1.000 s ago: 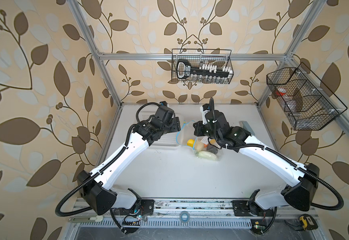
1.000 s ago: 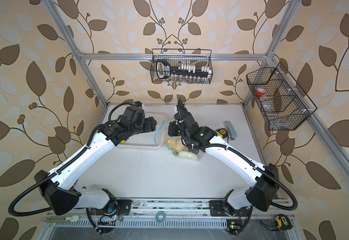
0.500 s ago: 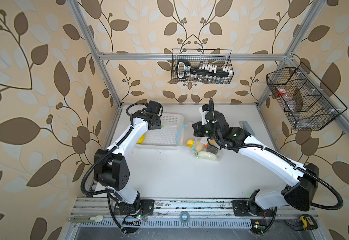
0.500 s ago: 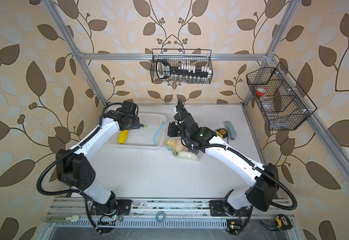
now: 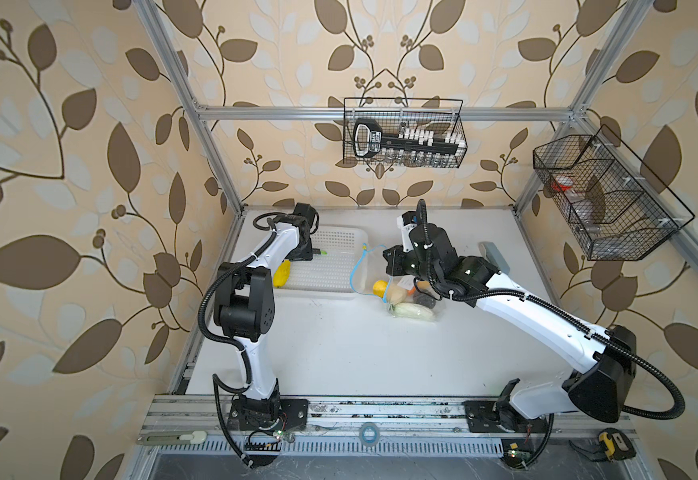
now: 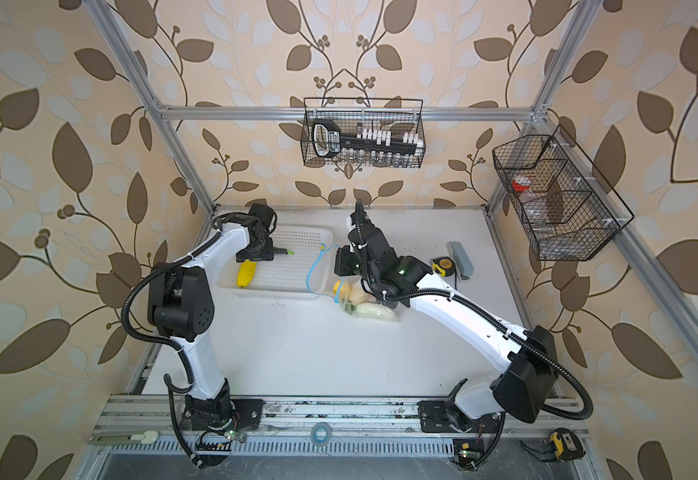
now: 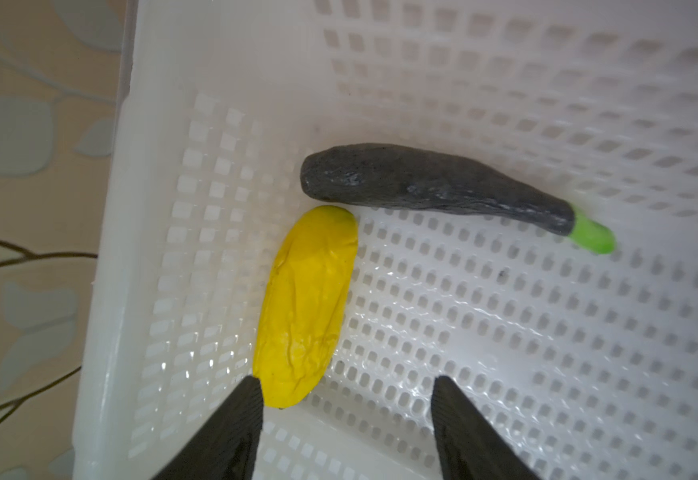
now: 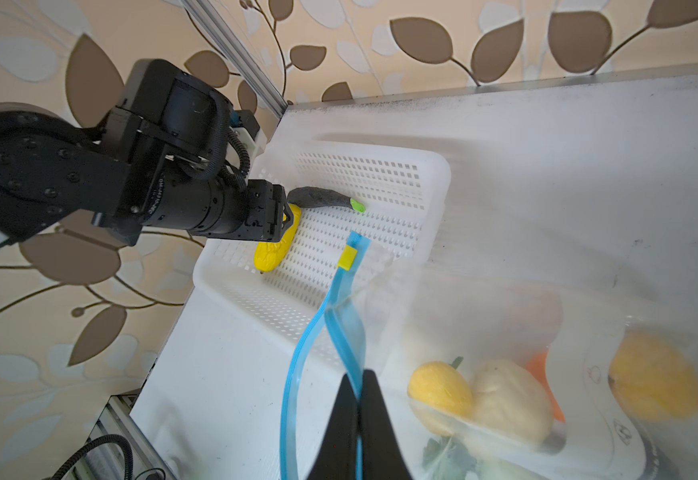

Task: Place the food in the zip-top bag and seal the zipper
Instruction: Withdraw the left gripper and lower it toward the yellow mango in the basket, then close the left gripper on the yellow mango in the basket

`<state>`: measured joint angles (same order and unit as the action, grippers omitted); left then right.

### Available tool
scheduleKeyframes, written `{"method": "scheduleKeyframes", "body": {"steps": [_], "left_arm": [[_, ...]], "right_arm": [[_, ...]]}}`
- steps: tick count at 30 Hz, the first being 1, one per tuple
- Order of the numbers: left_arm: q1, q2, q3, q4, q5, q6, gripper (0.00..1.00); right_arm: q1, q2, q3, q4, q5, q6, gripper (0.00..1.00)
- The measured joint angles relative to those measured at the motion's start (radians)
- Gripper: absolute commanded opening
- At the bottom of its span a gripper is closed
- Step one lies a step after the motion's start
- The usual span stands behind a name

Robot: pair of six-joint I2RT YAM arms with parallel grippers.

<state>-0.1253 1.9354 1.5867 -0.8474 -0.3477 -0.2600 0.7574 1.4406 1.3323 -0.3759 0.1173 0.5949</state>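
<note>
Pincer on the right [image 8: 358,384] is clamped shut on the blue zipper [image 8: 293,374], pinching one lip of the strip while the other lip bows away, so the mouth gapes. The strip's yellow slider [image 8: 347,258] sits at its far end. Just beside that grip, the zip-top bag [image 8: 505,340] lies on the white desk [image 5: 339,353], holding a lemon [image 8: 439,390], a pale rounded piece [image 8: 509,405], an orange fruit [image 8: 654,378] and a green leaf [image 8: 447,455]; in a top view a pale cucumber [image 5: 411,311] lies at the bag's near side. Beyond the bag's mouth stands a white perforated basket [image 8: 434,174]. The left pincer [image 7: 346,380] hangs inside it, open and holding nothing, one finger at the near end of the yellow corn [image 7: 305,307]. The corn's far end meets the blunt end of the dark eggplant [image 7: 434,187].
</note>
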Motion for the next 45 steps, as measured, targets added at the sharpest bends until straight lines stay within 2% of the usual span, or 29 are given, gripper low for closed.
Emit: {"method": "scheduleKeyframes", "body": {"steps": [7,15,29,38,45], "left_arm": [[0.069,0.072,0.017,-0.016,0.012,0.001,0.7],[0.134,0.195,0.062,-0.023,0.125,-0.008,0.66],[0.14,0.219,0.088,-0.022,0.269,-0.041,0.45],[0.14,0.218,0.092,-0.021,0.326,-0.052,0.38],[0.137,0.203,0.084,-0.017,0.364,-0.059,0.37]], "right_arm": [[-0.001,0.0,0.0,0.005,-0.01,0.0,0.0],[-0.015,-0.001,-0.016,0.009,-0.023,0.0,0.0],[-0.021,-0.003,-0.016,0.011,-0.025,0.0,0.0],[-0.021,-0.011,-0.016,0.011,-0.024,0.0,0.0],[-0.021,-0.012,-0.016,0.011,-0.024,0.0,0.0]]}}
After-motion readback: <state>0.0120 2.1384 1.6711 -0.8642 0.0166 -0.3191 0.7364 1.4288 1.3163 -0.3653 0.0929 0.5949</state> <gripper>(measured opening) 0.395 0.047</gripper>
